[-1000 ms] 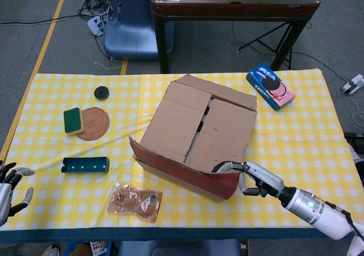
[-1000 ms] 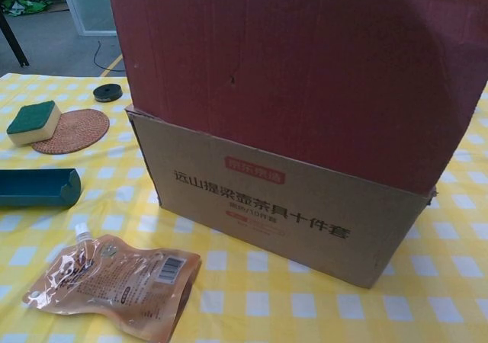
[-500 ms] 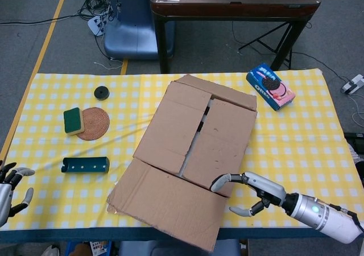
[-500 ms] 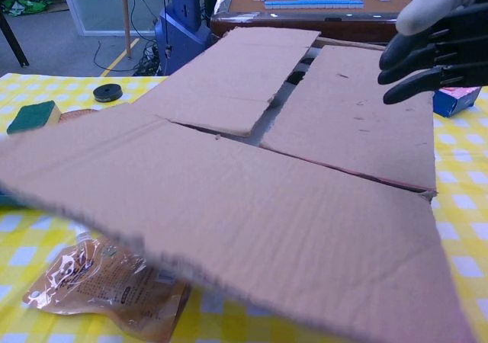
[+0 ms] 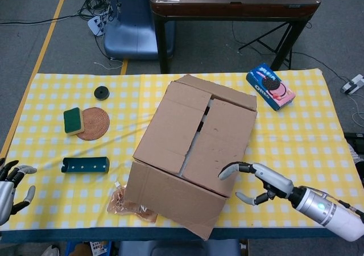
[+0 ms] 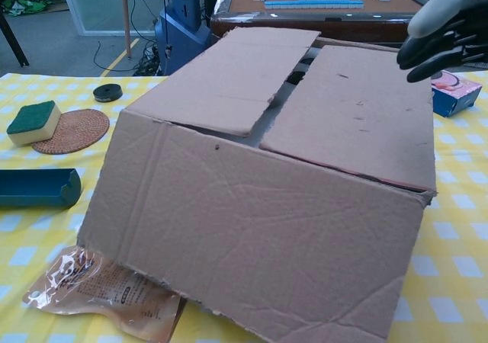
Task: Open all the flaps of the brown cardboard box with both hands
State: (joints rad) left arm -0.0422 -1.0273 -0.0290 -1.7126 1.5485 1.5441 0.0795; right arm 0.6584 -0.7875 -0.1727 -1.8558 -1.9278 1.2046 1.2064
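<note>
The brown cardboard box sits in the middle of the yellow checked table. Its near flap hangs folded outward and down over the front side, its lower edge lying over a foil pouch. Two inner flaps lie flat across the top with a gap between them.

The right hand hovers just beside the box's near right corner, fingers spread and curled, holding nothing and not touching the cardboard. The left hand rests open at the table's left edge, well apart from the box.
</note>
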